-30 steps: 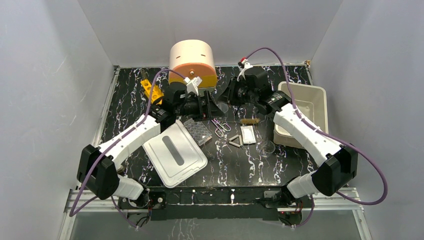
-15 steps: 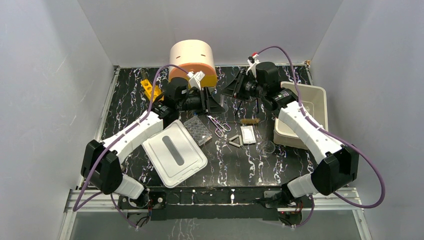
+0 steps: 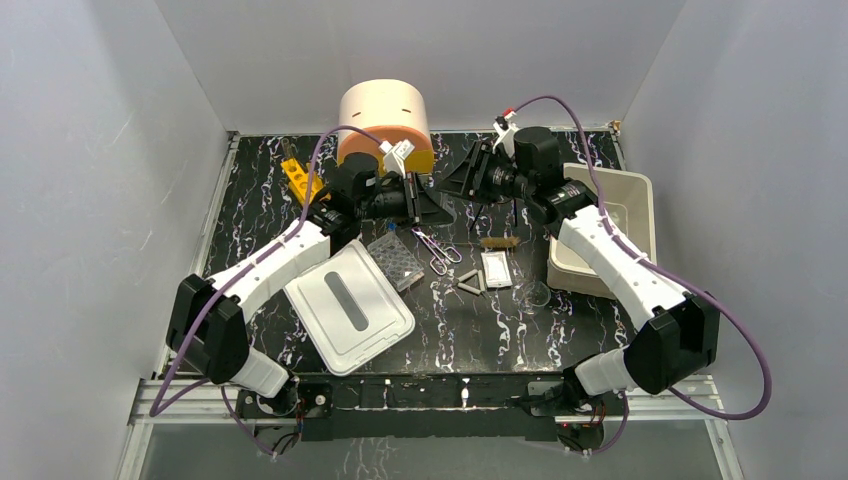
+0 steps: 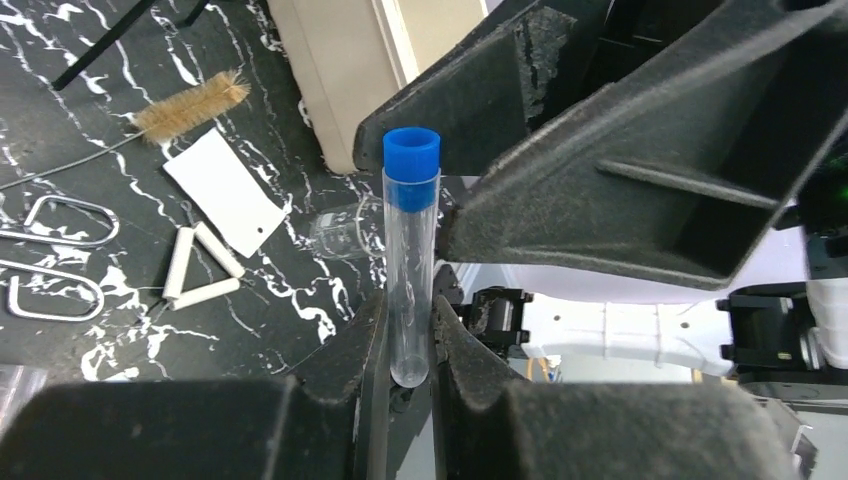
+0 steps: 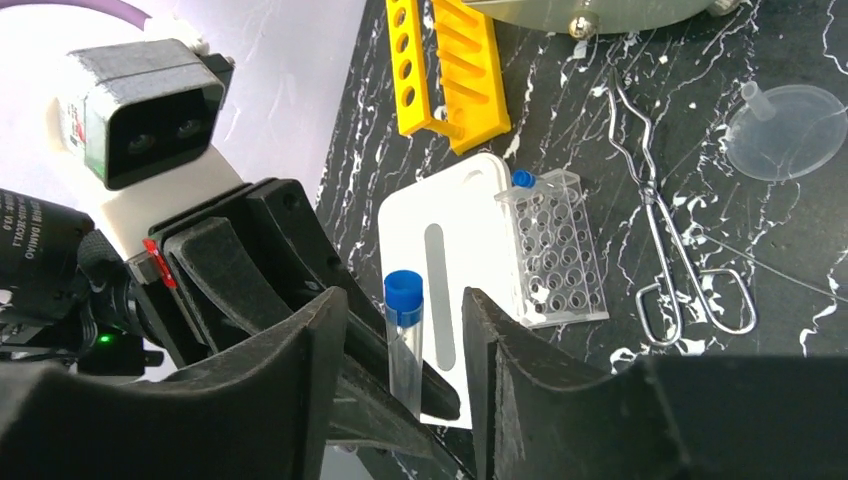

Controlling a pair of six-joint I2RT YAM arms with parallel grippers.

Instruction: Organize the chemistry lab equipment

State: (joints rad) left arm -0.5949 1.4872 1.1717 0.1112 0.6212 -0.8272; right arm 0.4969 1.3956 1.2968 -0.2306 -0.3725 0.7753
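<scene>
- The left gripper (image 3: 428, 200) and the right gripper (image 3: 462, 182) are hovering tip to tip over the back of the table (image 3: 480, 330), just in front of the round drawer unit (image 3: 385, 115). Between them is a clear tube with a blue cap.
- A yellow rack (image 3: 301, 180) is lying at the back left.
- A white lid (image 3: 350, 305) is sitting near the front, with a clear well plate (image 3: 396, 262) just beside its far corner.
- Scissors (image 3: 440, 252), a brush (image 3: 500, 241), a white triangle (image 3: 472, 282) and a clear dish (image 3: 533, 293) are lying between the lid and the white bin (image 3: 632, 200).

The left end effector (image 4: 410, 335) snaps shut on the blue-capped tube (image 4: 411, 250), while the right end effector (image 5: 403, 325) spreads its fingers clear of it; both wrists edge toward the back of the bench (image 3: 470, 335).
</scene>
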